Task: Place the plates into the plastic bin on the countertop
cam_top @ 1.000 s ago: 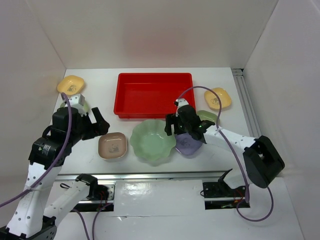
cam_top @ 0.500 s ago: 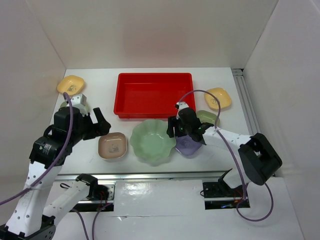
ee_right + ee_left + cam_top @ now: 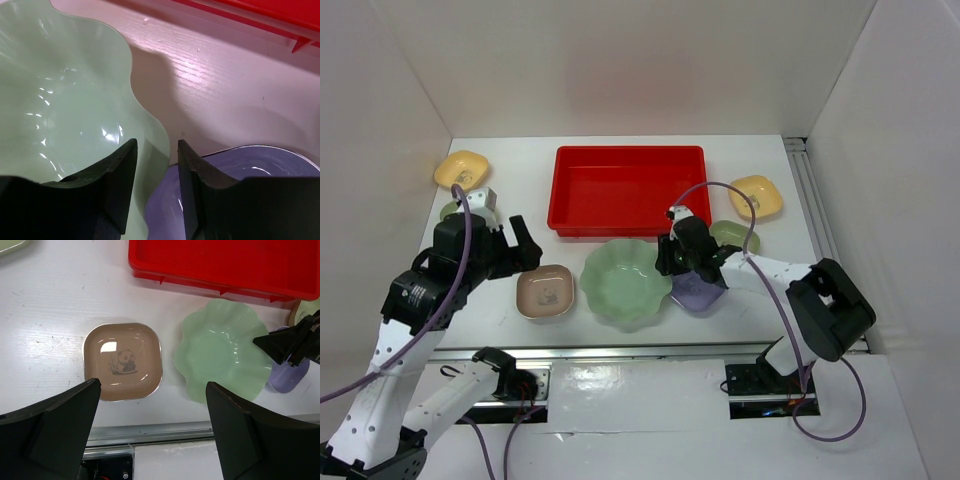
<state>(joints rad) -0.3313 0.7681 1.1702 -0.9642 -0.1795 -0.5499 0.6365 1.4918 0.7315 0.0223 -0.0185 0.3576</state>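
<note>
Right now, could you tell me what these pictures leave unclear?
- Top view: left arm hides most of a small green dish.
- Top view: right gripper covers part of the lavender dish.
- Right wrist: frame edge crops the scalloped dish; rim contact unclear.

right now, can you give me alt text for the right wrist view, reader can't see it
The right hand straddles the wavy rim of the big green dish, its black fingers apart: one over the green dish, one over a lavender dish at lower right. The red bin runs along the top edge, white countertop between.
</note>
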